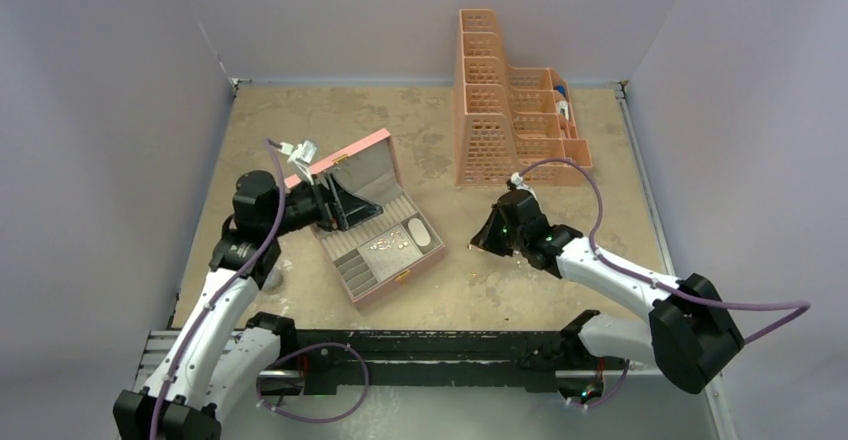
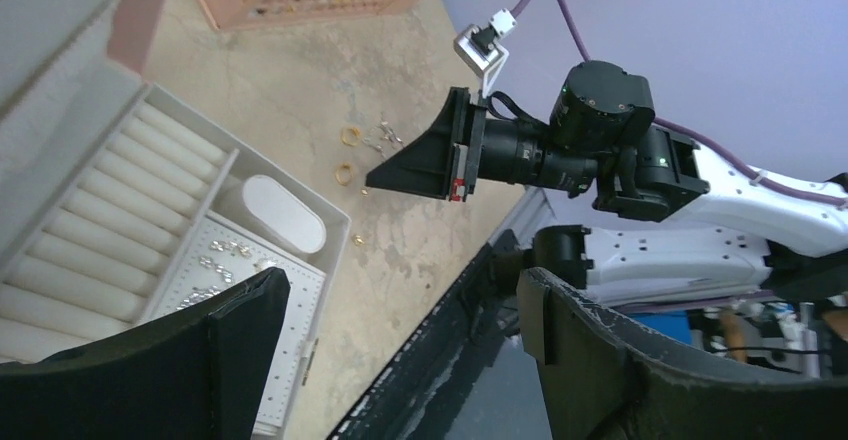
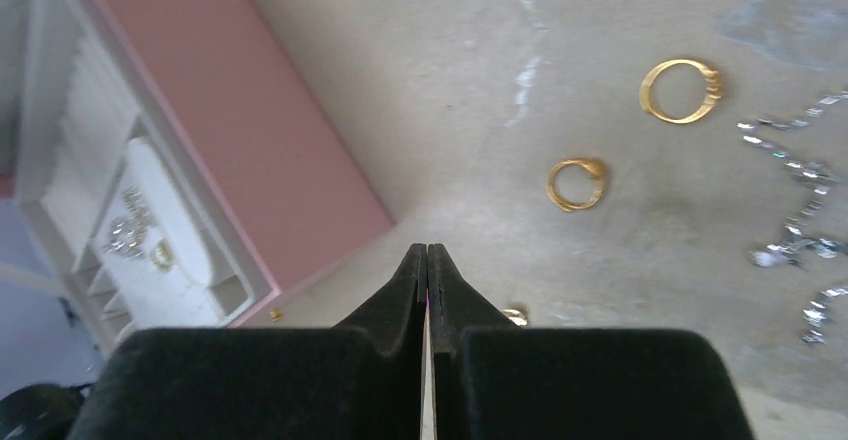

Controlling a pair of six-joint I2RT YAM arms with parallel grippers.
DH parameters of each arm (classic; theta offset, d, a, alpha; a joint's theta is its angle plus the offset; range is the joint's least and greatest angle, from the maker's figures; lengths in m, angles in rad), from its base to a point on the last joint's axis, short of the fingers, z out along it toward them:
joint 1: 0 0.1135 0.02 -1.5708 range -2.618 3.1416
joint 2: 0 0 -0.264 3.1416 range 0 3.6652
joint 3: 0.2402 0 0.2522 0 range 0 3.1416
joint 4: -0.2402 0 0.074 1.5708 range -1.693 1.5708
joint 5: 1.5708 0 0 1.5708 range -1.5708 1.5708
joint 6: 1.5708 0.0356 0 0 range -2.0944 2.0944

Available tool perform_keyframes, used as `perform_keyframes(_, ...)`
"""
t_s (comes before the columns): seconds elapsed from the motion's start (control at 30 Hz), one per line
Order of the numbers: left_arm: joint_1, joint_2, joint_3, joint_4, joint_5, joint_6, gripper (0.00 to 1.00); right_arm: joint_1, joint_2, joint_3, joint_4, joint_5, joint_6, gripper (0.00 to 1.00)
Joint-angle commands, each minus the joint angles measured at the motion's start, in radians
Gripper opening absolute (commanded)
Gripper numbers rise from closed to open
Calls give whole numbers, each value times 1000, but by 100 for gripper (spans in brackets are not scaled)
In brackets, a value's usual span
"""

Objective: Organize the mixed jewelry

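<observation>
Beige tabletop [image 1: 440, 130] w/ plain lilac walls round it, and a pink box [image 1: 405, 280] lying open on the left side. The jewelry was split up. Two gold rings [image 3: 577, 183] and a tangle of silver bits [image 3: 800, 230] sat loose on the table just right of the box. A few silver pcs [image 2: 225, 260] were already on the box's perforated pad.

Right gripper [image 3: 428, 255] was down near the rings, pads pressed flat together, nothing visible btwn them. A tiny gold piece [image 3: 515, 314] lay just beside one finger. Left gripper [image 2: 400, 280] hovered over the box, jaws wide, empty.

IMO this stuff is featherweight, hard and slick, and it lies flat, so prob easy to skate away or flick. For the rings I'd pinch across the band, one pad inside the hoop. The silver bits looked limp and chainlike, so I'd grab a clump, not an end.
</observation>
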Motion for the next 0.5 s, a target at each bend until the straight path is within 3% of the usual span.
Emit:
perform_keyframes(0.0, -26, 46, -55, 119, 105, -119, 85, 6, -31, -16, 177, -153, 40, 0)
perform_keyframes(0.3, -94, 147, -147, 276, 145, -359, 82, 6, -124, -104, 477, -252, 124, 0)
perform_keyframes(0.47, -191, 196, -179, 392, 60, -540, 82, 5, -152, -138, 630, -284, 150, 0)
